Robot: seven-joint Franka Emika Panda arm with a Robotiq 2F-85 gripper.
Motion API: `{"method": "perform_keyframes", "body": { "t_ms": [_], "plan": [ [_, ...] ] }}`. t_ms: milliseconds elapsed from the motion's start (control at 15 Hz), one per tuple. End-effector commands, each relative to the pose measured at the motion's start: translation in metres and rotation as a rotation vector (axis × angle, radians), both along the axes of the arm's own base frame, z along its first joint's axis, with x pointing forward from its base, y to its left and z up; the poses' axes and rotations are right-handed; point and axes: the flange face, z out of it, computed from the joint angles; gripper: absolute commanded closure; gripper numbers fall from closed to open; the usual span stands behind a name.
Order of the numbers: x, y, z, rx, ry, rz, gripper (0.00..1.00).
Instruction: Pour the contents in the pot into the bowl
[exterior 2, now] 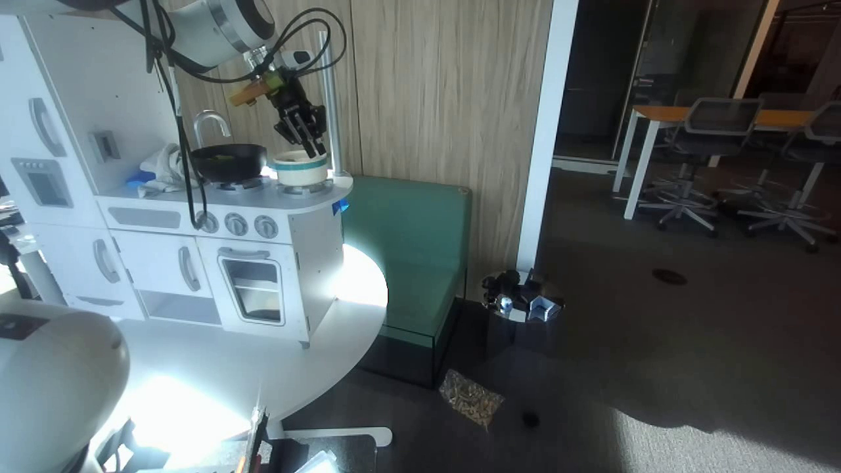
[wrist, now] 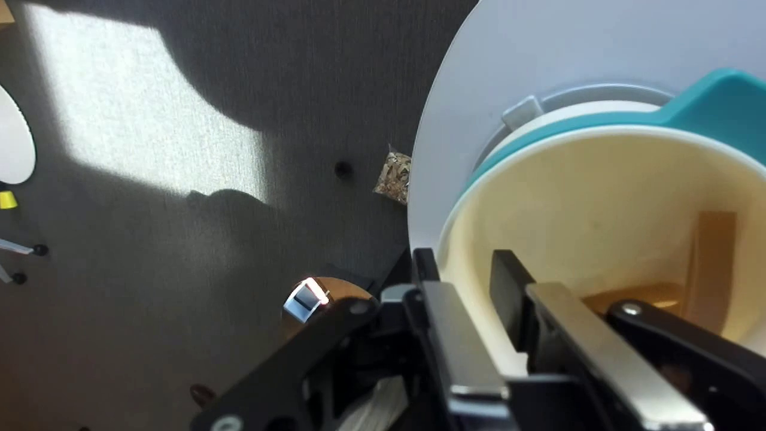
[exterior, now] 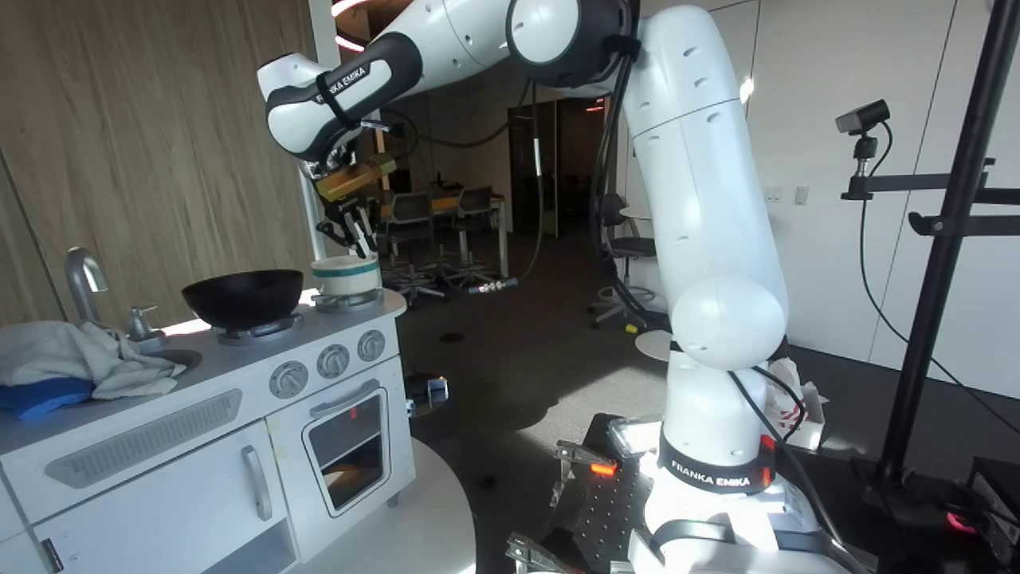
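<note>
You are viewing the pincer [wrist: 465,263] parted, its fingers [wrist: 507,290] straddling the wall of the pot [wrist: 598,191]; the inner one is partly masking brownish patches [wrist: 712,263] (contents or shadow: unclear). Beside and below, the bowl [exterior: 243,301] is largely hiding its interior.

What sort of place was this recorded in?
Probably an office or lab space rather than a real kitchen: there is only a small white toy kitchen, with wheeled chairs by an orange-topped table in the background and a pole-mounted camera.
</note>
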Motion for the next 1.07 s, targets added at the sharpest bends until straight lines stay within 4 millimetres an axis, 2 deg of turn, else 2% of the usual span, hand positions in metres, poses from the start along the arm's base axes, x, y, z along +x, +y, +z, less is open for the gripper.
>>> {"method": "perform_keyframes", "body": {
  "t_ms": [0,333,667,867,1000],
  "plan": [
    [0.001,0.004,0.009,0.009,-0.022,0.009,0.39],
    [-0.013,0.027,0.028,0.008,-0.038,0.049,0.00],
    [-0.043,0.068,0.063,0.008,-0.078,0.152,0.00],
    [-0.071,0.094,0.088,0.009,-0.103,0.224,0.01],
    [-0.087,0.105,0.099,0.015,-0.113,0.262,0.00]
  ]
}}
